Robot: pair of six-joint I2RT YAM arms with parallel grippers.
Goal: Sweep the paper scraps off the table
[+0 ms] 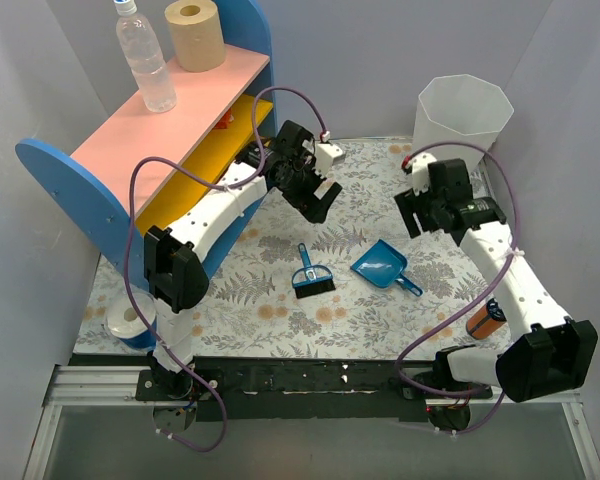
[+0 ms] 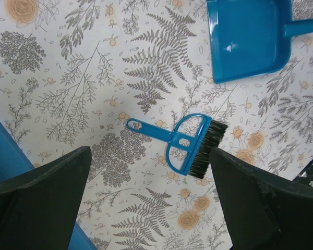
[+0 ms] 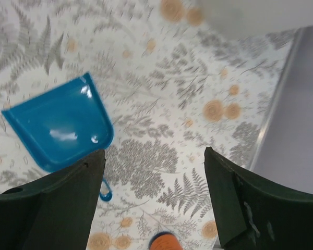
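My left gripper (image 2: 150, 161) hangs over the blue hand brush (image 2: 187, 146), jaws spread. The right gripper (image 3: 154, 159), jaws spread too, hovers near the dustpan (image 3: 62, 127) (both on the table (image 1: 270, 305)).

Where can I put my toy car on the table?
Bare cloth runs along the near edge of the table, in front of the brush and dustpan. More lies between the dustpan and the white bin, though the right gripper hangs over it. The middle is crowded, and the shelf fills the left.
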